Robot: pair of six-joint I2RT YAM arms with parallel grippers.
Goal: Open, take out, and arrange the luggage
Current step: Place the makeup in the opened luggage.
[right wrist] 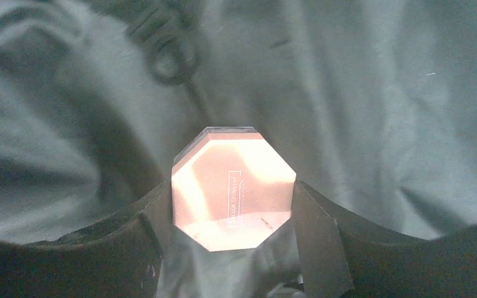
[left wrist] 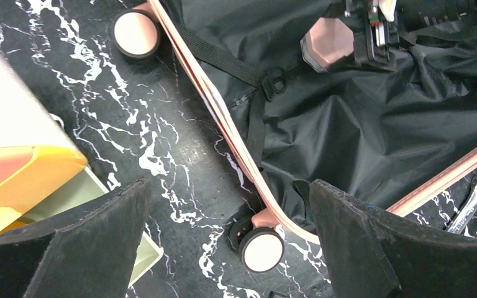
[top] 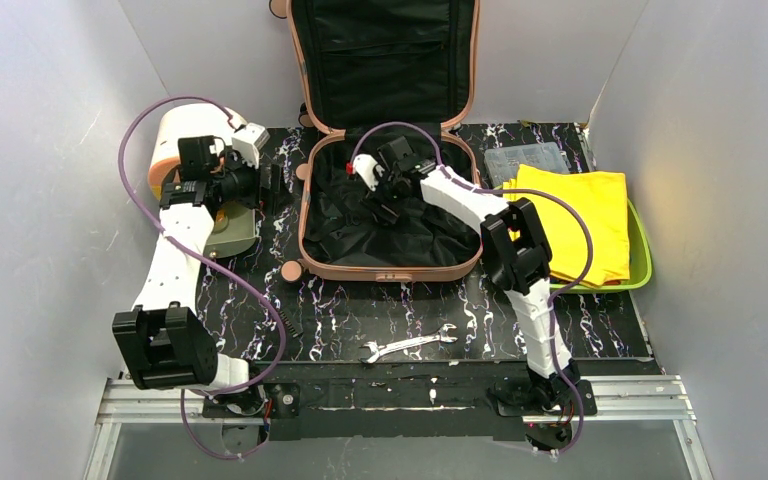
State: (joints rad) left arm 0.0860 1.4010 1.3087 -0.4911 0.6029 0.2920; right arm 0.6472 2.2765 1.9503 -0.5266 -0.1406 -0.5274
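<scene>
Top external view, item one: luggage. Salmon-pink hard-shell case, lying open at the middle back of the dark marbled worktop. The base half lies flat and the lid half stands against the rear wall, with black lining showing in both.

Handling, by judgement: the shell is stiff and smooth, likely slippery, and far too broad for either tool to span. The lining is soft and loose, apt to bunch and snag. Best hold is the thin rim at the zipper seam, or the black strap across the base. The case is probably light with so little visible inside, so it may slide when pushed.

Right tool: down inside the base half, jaws partly closed on a small pink octagonal box, gripped across two opposite flat sides. The box looks rigid and easy to keep square.

Left tool: jaws spread wide and empty, hovering over the worktop just beside the case's left side.

Also present — lime-green tray with folded yellow cloth at right, cream-and-orange drum box at left, wrench near the front.
</scene>
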